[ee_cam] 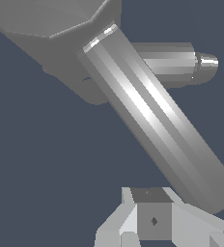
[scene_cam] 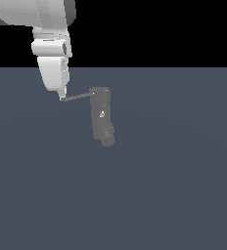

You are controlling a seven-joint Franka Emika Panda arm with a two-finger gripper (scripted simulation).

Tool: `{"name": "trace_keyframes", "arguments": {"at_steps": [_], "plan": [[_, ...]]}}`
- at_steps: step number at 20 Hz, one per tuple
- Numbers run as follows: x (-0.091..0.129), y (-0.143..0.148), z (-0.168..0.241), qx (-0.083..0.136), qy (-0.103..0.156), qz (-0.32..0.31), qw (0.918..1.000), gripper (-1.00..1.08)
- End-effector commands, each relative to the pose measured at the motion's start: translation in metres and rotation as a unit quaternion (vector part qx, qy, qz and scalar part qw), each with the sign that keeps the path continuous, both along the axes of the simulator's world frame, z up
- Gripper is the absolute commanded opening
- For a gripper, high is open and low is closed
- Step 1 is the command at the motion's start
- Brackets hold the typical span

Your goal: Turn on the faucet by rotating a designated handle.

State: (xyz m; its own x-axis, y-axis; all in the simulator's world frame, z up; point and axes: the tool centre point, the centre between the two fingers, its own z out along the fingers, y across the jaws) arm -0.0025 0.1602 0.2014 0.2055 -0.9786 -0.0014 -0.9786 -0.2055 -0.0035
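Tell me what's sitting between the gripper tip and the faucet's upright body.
Only the handle: in the exterior view the thin rod runs from the gripper across to the top of the faucet. Nothing else lies there.

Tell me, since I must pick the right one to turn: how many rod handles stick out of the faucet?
1. The handle juts from the top of the faucet toward the exterior view's left, its free end at the gripper. Any behind the body would be hidden.
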Motion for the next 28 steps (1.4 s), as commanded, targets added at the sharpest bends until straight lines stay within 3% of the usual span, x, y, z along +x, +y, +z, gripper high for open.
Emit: {"name": "trace_keyframes", "arguments": {"at_steps": [1, 28], "plan": [[-0.004, -0.007, 0.000, -0.001, 0.001, -0.001, 1.0000, -1.00], [-0.056, -0.085, 0.001, -0.001, 0.001, 0.000, 1.0000, -1.00]]}}
